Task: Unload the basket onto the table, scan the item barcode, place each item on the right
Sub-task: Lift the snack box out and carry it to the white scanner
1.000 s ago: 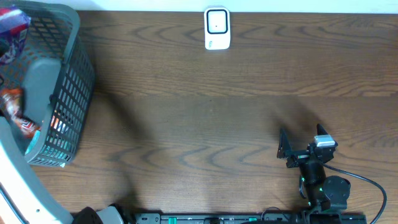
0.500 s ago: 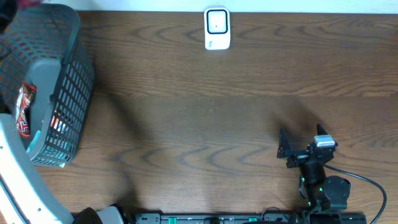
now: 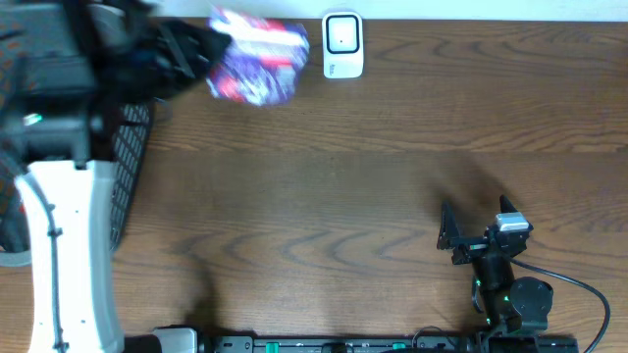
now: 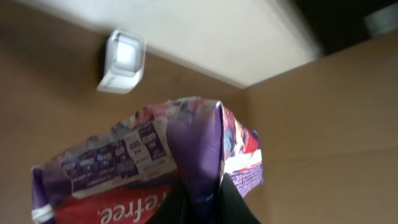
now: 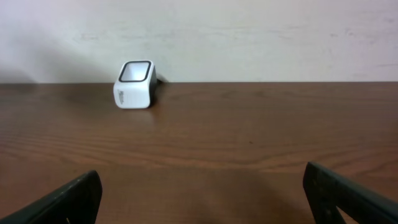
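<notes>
Now out of the basket (image 3: 130, 147), the left fingers (image 4: 239, 208) pinch the bag (image 3: 257, 61) beside the scanner (image 3: 342, 44); the right fingers (image 5: 68, 199) stay spread over bare counter (image 3: 343, 176).

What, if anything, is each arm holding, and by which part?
The left fingers pinch the purple snack bag by a fold of its wrapper; the right fingers hold nothing.

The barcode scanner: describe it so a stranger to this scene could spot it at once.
Follow the wooden table to its far edge, along the white wall. Near the middle of that edge stands the scanner, a small white box with a dark-framed square window. Unlike the crinkly purple and red bag just left of it in the overhead view, it is rigid and plain white.
</notes>
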`<move>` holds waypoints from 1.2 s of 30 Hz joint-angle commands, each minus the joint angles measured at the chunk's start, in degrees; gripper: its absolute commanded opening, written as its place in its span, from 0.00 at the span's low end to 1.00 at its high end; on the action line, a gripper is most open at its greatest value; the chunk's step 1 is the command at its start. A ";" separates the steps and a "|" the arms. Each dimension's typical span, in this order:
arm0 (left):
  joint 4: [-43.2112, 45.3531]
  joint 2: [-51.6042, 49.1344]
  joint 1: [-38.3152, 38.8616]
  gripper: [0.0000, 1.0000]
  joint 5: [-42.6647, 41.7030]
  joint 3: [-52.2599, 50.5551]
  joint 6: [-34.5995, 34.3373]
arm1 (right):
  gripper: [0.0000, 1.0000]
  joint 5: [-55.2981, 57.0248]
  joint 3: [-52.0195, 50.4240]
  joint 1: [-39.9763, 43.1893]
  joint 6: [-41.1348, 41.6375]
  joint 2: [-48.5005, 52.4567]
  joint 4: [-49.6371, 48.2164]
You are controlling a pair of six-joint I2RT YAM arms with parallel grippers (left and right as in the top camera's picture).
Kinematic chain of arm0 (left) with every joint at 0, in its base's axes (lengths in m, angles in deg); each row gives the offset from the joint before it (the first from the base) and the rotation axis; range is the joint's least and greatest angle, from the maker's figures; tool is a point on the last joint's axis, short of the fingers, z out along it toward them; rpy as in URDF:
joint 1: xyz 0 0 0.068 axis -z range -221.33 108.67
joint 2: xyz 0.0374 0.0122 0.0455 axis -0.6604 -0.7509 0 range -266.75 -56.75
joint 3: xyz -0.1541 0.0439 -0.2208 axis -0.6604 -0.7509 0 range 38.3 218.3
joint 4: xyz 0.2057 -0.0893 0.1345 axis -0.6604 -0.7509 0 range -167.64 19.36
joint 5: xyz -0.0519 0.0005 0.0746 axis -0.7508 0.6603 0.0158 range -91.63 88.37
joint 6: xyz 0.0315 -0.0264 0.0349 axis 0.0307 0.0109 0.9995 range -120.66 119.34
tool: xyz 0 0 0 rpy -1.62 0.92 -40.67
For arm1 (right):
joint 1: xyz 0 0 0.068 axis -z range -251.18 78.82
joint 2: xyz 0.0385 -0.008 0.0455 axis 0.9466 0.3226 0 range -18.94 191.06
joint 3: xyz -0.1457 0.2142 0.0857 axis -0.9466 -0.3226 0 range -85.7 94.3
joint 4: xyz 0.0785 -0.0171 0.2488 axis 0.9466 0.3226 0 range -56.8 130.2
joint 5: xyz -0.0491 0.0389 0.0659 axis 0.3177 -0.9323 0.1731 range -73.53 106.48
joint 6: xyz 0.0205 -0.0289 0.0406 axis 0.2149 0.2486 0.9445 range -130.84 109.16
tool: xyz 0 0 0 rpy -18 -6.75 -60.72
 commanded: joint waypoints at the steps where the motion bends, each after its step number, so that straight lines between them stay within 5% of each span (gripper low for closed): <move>1: -3.30 -2.80 5.75 0.07 16.44 0.50 3.41 | 0.99 -0.15 -0.15 0.20 -0.42 -0.24 0.07; 12: -6.80 -15.54 22.75 0.07 41.13 0.50 3.39 | 0.99 -0.15 -0.15 0.20 -0.42 -0.24 0.07; 20: 3.21 -24.50 28.37 0.07 67.54 0.50 3.23 | 0.99 -0.15 -0.15 0.20 -0.42 -0.24 0.07; 29: 5.03 -30.77 30.86 0.08 53.37 0.46 3.21 | 0.99 -0.15 -0.15 0.20 -0.42 -0.24 0.07; 34: 3.85 -32.94 32.63 0.43 42.93 0.46 3.23 | 0.99 -0.15 -0.15 0.20 -0.42 -0.24 0.07; 36: 3.67 -32.65 33.07 0.44 41.05 0.46 3.23 | 0.99 -0.15 -0.15 0.20 -0.42 -0.24 0.07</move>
